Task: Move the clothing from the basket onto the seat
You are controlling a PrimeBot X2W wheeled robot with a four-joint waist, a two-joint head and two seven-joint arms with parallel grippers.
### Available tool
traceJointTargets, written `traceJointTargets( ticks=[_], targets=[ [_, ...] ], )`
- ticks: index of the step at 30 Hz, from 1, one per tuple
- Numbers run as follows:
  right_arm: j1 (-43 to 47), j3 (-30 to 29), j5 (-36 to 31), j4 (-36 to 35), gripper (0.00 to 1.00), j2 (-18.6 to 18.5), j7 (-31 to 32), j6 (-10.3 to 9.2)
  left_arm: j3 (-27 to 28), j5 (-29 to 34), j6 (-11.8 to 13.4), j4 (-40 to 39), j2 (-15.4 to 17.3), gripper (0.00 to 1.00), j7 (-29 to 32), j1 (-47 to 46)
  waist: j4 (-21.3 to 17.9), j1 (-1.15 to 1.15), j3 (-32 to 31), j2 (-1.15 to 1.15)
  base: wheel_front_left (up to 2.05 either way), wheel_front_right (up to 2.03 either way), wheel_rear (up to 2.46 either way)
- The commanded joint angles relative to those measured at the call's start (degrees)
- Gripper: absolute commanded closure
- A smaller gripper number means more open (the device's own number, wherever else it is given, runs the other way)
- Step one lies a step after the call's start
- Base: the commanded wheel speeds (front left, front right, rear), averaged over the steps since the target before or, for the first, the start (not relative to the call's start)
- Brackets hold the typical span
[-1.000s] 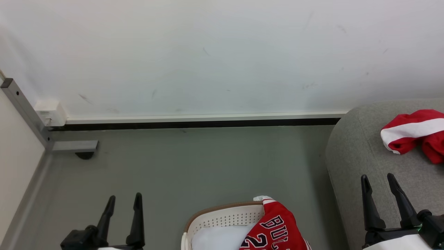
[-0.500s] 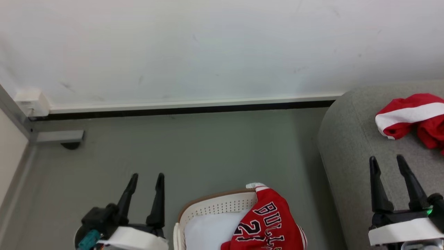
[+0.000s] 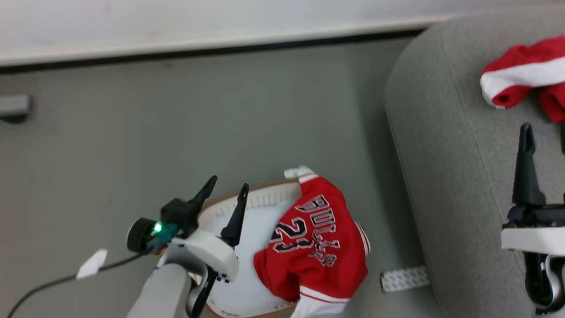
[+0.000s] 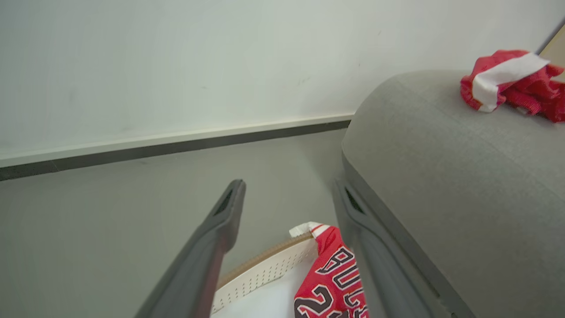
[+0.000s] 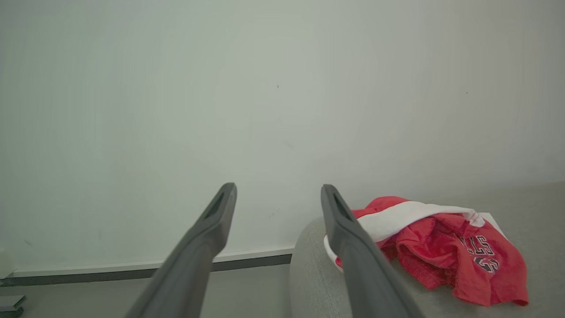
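Observation:
A red jersey lettered "BULLS" and "23" hangs over the right side of the cream basket, which stands on the floor beside the grey seat. My left gripper is open above the basket's left rim, with nothing between its fingers. Past those fingers, the left wrist view shows the jersey and the basket. A red piece with a broad white band lies crumpled on the seat. My right gripper is open over the seat, just short of that piece.
The basket stands on a grey-green floor that runs to a white wall with a dark baseboard. A small white perforated strip lies on the floor at the seat's foot. A grey metal foot sits far left. A cable with a white tag trails from my left wrist.
The head camera has tipped down, so the whole picture has shifted. My left gripper has come right, from beside the basket to over its left rim. Both grippers stay open.

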Motion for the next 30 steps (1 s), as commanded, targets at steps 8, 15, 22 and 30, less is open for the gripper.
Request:
traceJointTargets(
  ticks=[8,15,22,30],
  targets=[
    [-4.81,0.56,0.09,-3.01,0.0,-0.24,0.04,-0.13,-8.84,2.47,-0.41,13.38,3.48,0.0,5.87,-10.31,-7.59,-0.01,14.01,0.0,0.0,0.0,0.0],
    [-7.24,-0.33,0.74,-5.91,0.0,2.18,0.04,-0.13,-18.64,-0.34,-0.45,22.85,6.47,0.0,9.49,-16.44,-12.09,-0.01,20.98,0.0,0.0,0.0,0.0],
    [-8.41,-0.7,1.78,-8.32,0.0,4.15,0.04,-0.13,-25.85,-5.08,-0.45,29.53,9.35,0.0,14.03,-21.35,-15.81,-0.01,26.09,0.0,0.0,0.0,0.0],
    [-7.15,-0.96,3.61,-10.13,0.0,4.61,0.04,-0.13,-30.45,-6.91,-0.34,35.3,10.65,0.0,18.46,-26.49,-17.34,-0.01,30.3,0.0,0.0,0.0,0.0]
  ],
)
